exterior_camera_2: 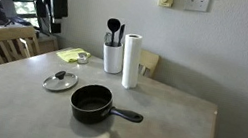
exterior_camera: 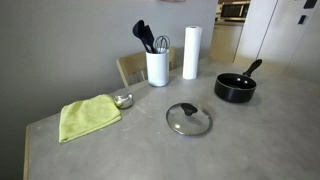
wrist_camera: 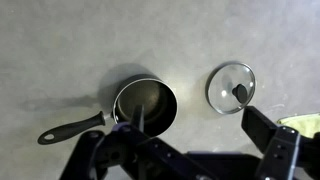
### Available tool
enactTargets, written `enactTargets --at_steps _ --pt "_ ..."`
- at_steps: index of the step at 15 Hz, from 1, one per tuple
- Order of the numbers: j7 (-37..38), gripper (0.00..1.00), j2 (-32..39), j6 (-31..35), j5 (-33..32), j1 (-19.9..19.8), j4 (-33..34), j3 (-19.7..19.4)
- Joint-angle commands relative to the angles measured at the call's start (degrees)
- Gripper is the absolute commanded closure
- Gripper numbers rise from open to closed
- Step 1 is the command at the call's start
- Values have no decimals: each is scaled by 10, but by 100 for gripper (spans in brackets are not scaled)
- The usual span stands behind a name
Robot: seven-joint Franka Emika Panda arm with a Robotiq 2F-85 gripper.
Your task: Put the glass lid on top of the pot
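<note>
The glass lid (exterior_camera: 188,118) lies flat on the grey table (exterior_camera: 140,150), with its dark knob up. It also shows in an exterior view (exterior_camera_2: 59,81) and in the wrist view (wrist_camera: 232,87). The black pot (exterior_camera: 236,87) stands apart from the lid with its long handle out, seen in an exterior view (exterior_camera_2: 91,103) and the wrist view (wrist_camera: 146,104). It looks empty. My gripper (wrist_camera: 200,132) is open and empty, high above the table over the gap between pot and lid. It shows clearly in only one of the exterior views.
A white utensil holder (exterior_camera: 157,67) with black utensils and a paper towel roll (exterior_camera: 191,53) stand at the back. A yellow-green cloth (exterior_camera: 88,116) and a small metal bowl (exterior_camera: 123,100) lie beside the lid. A wooden chair (exterior_camera_2: 6,44) stands at the table's edge.
</note>
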Motion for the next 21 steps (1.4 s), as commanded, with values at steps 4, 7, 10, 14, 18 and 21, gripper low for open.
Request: enactTargets --at_steps 4,7,10,14,18,21 --pt "-4 0 2 -2 4 -19 2 17" --pt "-3 0 2 -2 4 -19 2 17" --pt "-3 0 2 -2 4 -19 2 17" --pt "-3 0 2 -2 4 -19 2 17" --pt "12 0 24 25 28 -16 5 25" --pt "3 0 74 45 62 0 29 45"
